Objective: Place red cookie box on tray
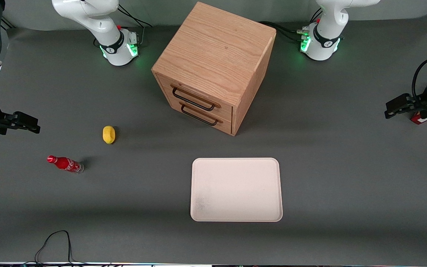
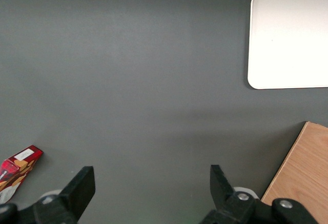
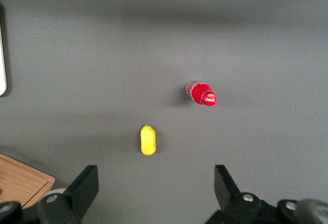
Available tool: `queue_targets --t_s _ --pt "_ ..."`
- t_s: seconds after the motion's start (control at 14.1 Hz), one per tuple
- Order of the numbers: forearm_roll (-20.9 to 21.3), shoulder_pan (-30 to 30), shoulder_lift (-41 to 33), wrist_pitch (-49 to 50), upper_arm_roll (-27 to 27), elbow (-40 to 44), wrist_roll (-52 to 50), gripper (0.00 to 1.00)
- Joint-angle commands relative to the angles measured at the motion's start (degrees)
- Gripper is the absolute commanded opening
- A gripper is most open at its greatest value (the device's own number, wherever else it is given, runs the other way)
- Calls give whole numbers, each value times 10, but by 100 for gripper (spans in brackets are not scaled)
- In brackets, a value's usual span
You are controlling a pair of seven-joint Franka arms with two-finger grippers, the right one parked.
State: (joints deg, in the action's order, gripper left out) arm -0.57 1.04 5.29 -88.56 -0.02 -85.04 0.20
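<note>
Red cookie box on table, gripper above — fingers wide apart, empty

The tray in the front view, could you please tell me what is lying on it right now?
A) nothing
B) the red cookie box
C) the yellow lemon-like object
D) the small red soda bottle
A: the tray shows only its bare cream surface, the red cookie box lies on the grey table beside the open, empty gripper at the working arm's end.

White arm — black pincer
</note>
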Motion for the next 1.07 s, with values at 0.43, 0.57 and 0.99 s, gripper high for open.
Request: queue_targets --t_s 0.43,0.57,0.99 --pt "7 -1 -5 10 5 -3 2 100" --pt "17 -3 -11 11 10 -7 4 100" --pt "28 -123 -13 16 19 -9 122 100"
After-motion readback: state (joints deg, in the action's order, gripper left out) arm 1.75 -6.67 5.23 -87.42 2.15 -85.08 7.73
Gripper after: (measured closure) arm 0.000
